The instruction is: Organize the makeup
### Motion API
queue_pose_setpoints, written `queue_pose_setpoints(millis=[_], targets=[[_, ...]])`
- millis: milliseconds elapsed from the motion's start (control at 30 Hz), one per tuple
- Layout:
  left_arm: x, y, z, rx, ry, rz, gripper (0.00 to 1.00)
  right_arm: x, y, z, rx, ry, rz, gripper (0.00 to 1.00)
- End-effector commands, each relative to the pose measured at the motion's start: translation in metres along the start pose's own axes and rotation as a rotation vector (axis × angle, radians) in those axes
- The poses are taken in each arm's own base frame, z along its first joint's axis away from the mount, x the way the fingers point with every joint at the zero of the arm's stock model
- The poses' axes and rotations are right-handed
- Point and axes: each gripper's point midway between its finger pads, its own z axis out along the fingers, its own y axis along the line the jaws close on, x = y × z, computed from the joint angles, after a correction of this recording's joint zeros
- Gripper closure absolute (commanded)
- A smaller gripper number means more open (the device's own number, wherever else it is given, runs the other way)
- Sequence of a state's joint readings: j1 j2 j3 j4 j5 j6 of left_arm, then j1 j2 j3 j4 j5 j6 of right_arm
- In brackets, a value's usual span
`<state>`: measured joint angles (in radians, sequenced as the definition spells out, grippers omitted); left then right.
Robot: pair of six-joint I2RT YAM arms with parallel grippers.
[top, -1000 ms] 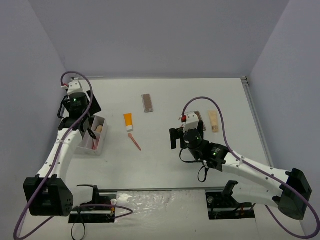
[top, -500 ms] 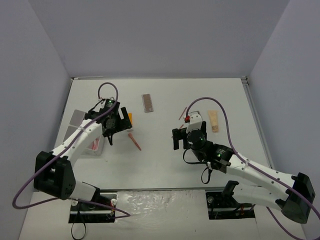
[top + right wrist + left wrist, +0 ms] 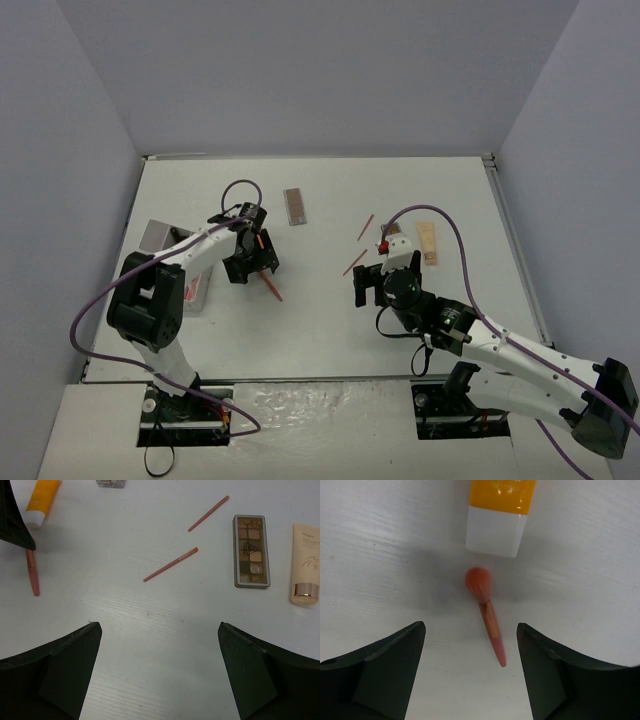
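Jaws of the left gripper (image 3: 469, 630) stand apart and grasp nothing. The pink brush-tipped stick (image 3: 487, 617) lies flat on the table (image 3: 320, 330) in the gap between them, touching neither finger. Its tuft sits just short of the white cap of the orange tube (image 3: 502, 490), and its pointed end is turned away from the tube. Jaws of the right gripper (image 3: 158, 630) are spread wide and hold nothing. It hangs well to the right of the orange tube, above bare table. Two thin dark-red sticks (image 3: 171, 564) lie apart from each other, between the tube and a brown eyeshadow palette (image 3: 252, 550). The beige tube (image 3: 305, 562) lies just beside that palette, on the side away from the orange tube. A second brown palette (image 3: 293, 205) lies beyond the orange tube, toward the back wall.
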<state>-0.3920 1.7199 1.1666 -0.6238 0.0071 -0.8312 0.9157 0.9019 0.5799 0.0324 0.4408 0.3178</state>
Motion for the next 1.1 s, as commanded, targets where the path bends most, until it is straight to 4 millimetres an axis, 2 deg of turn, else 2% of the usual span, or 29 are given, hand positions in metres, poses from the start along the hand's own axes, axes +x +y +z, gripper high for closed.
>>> queue_pose_setpoints(millis=[0,167,333,400,567,667,733,833,867,900,933,1000,1067], targets=[[-0.011,-0.021,-0.005,0.045,-0.015,-0.035,0.32,-0.022,-0.004,-0.003,0.017,-0.083,0.046,0.00],[-0.005,-0.017,0.009,0.016,0.012,-0.043,0.40,-0.024,-0.005,-0.005,0.009,-0.097,0.054,0.00],[-0.004,-0.013,0.013,-0.007,0.022,-0.038,0.54,-0.024,-0.004,-0.007,-0.001,-0.102,0.061,0.00],[-0.001,-0.009,0.014,-0.022,0.028,-0.033,0.63,-0.026,-0.005,-0.009,-0.006,-0.112,0.066,0.00],[0.005,-0.003,0.014,-0.035,0.041,-0.027,0.94,-0.028,-0.005,-0.011,-0.010,-0.121,0.072,0.00],[-0.001,0.006,0.006,-0.060,0.001,-0.013,1.00,-0.028,-0.004,-0.012,-0.016,-0.123,0.076,0.00],[-0.007,0.009,-0.008,-0.057,-0.044,-0.004,1.00,-0.027,-0.003,-0.012,-0.024,-0.122,0.076,0.00],[-0.023,0.017,-0.042,-0.036,-0.174,0.004,1.00,-0.027,-0.003,-0.012,-0.028,-0.124,0.079,0.00],[-0.030,0.019,-0.055,-0.027,-0.226,0.018,1.00,-0.028,-0.003,-0.013,-0.028,-0.125,0.080,0.00],[-0.044,0.024,-0.082,-0.014,-0.332,0.017,1.00,-0.029,-0.003,-0.014,-0.033,-0.130,0.082,0.00],[-0.047,0.024,-0.095,0.012,-0.367,0.033,1.00,-0.029,-0.002,-0.014,-0.036,-0.129,0.080,0.00],[-0.062,0.042,-0.120,-0.033,-0.501,0.045,1.00,-0.029,-0.002,-0.014,-0.043,-0.129,0.082,0.00],[-0.081,0.063,-0.156,-0.067,-0.677,0.079,1.00,-0.028,0.000,-0.014,-0.055,-0.130,0.085,0.00]])
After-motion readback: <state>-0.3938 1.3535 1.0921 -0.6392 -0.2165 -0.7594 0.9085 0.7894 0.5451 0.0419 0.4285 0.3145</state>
